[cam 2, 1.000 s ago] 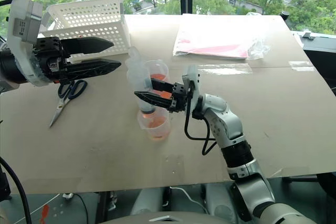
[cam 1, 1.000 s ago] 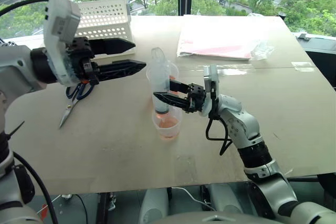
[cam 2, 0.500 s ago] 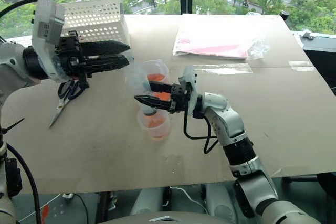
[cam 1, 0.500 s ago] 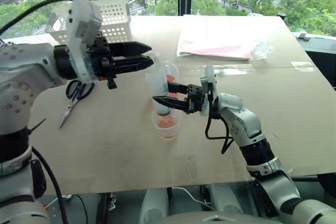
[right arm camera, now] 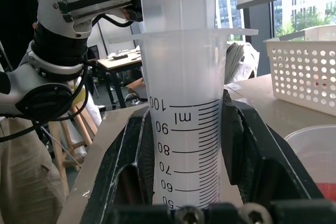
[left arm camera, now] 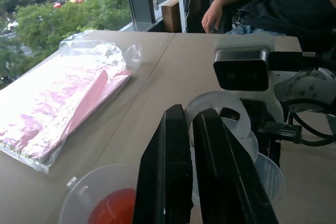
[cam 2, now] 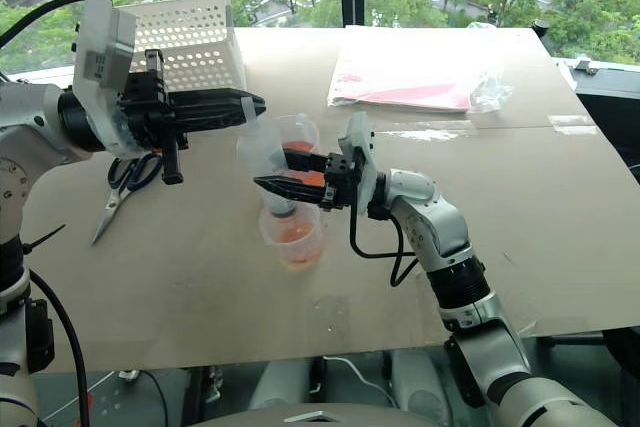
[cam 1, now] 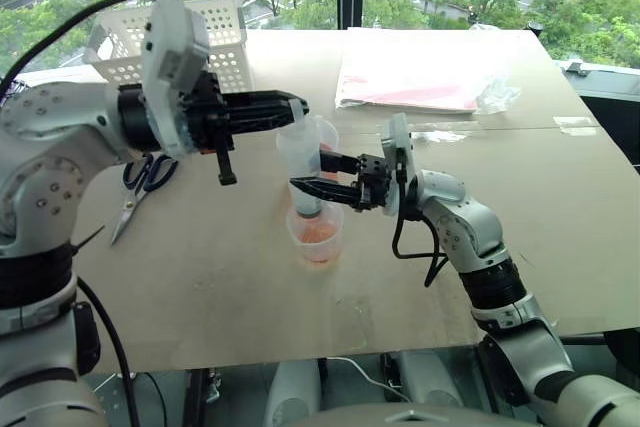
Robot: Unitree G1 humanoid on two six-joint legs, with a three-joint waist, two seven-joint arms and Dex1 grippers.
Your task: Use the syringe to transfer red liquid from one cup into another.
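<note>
My right gripper [cam 1: 303,186] clamps its fingers on the clear, ribbed-scale syringe [cam 1: 301,162], upright over the small cup [cam 1: 316,235] of red liquid [cam 1: 318,234]. The left gripper [cam 1: 296,104], fingers clenched together, meets the plunger top. Beaker [cam 1: 327,137] just behind; perforated white basket [cam 1: 200,37] at ten o'clock, scissors [cam 1: 138,187] at nine.
</note>
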